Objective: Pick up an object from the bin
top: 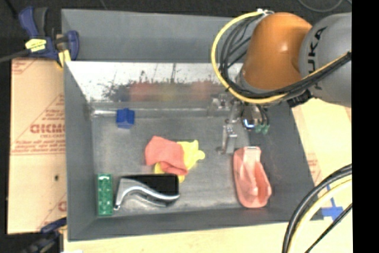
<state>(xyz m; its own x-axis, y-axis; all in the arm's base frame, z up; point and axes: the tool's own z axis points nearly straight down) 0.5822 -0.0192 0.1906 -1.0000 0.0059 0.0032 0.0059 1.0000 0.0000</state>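
Note:
My gripper (230, 138) hangs low over the right part of the bin floor, under the orange wrist cover. Just below and to its right lies a long pink soft-looking thing (251, 179), lengthwise along the right wall; its upper end is close to the gripper. Whether they touch I cannot tell. To the left of the gripper, in the middle of the bin, a crumpled pink cloth (165, 154) lies partly over a yellow piece (192, 154). Nothing shows held in the gripper.
A black and silver tool-like thing (148, 189) lies along the front wall, with a green studded brick (105, 194) at its left end. A small blue block (125, 118) sits at the back left. The arm and cables cover the back right corner.

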